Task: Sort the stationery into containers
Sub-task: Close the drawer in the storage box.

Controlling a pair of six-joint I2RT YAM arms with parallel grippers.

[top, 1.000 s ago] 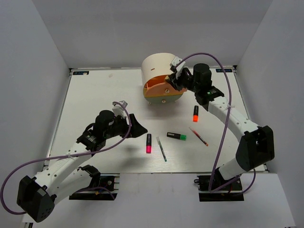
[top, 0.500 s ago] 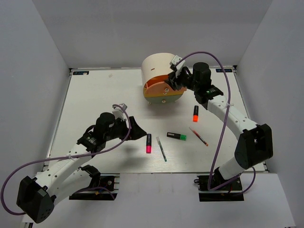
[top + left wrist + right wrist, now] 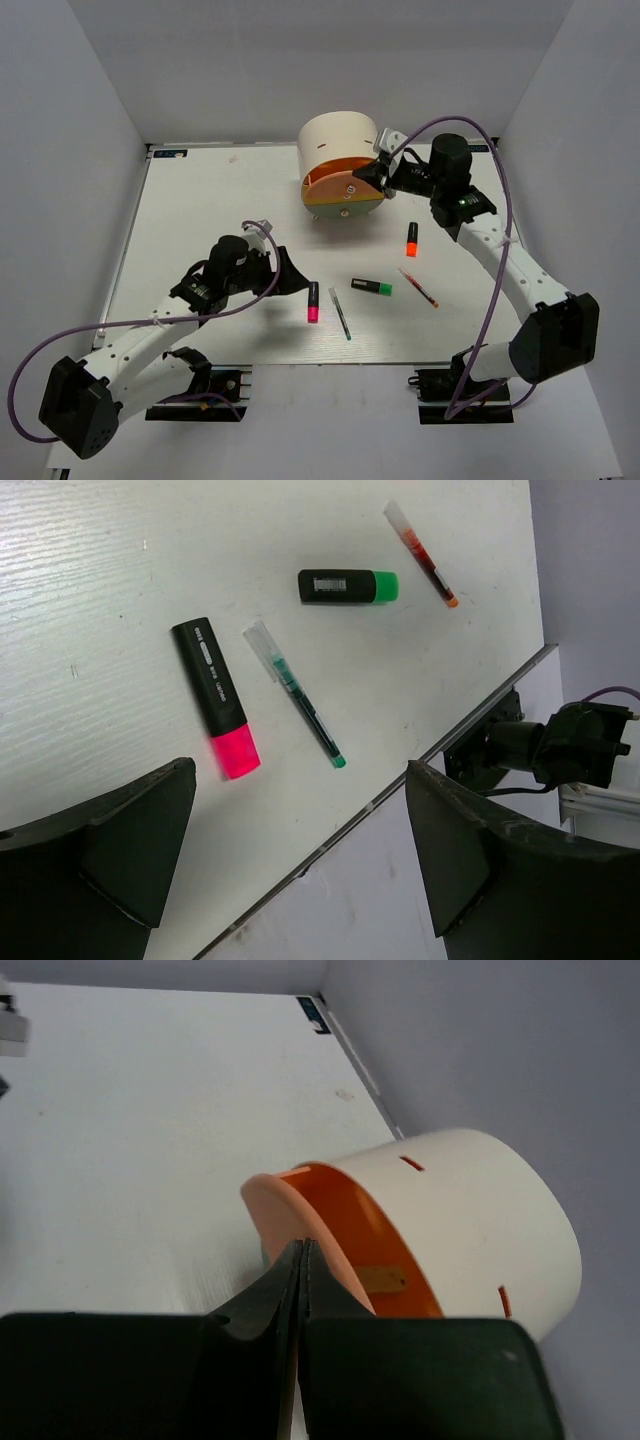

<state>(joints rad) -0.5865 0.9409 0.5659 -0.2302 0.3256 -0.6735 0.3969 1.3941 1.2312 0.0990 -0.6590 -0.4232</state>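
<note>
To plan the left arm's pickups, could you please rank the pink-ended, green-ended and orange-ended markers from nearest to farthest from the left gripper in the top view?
From the left gripper:
1. pink-ended marker, just to its right.
2. green-ended marker, mid-table, farther right.
3. orange-ended marker, farthest right and farther back.

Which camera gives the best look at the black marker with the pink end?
The left wrist view: the pink-ended marker lies close up and unblocked, large enough that the label along its body shows. The top external view shows it whole but tiny. The right wrist view misses it entirely.
</note>
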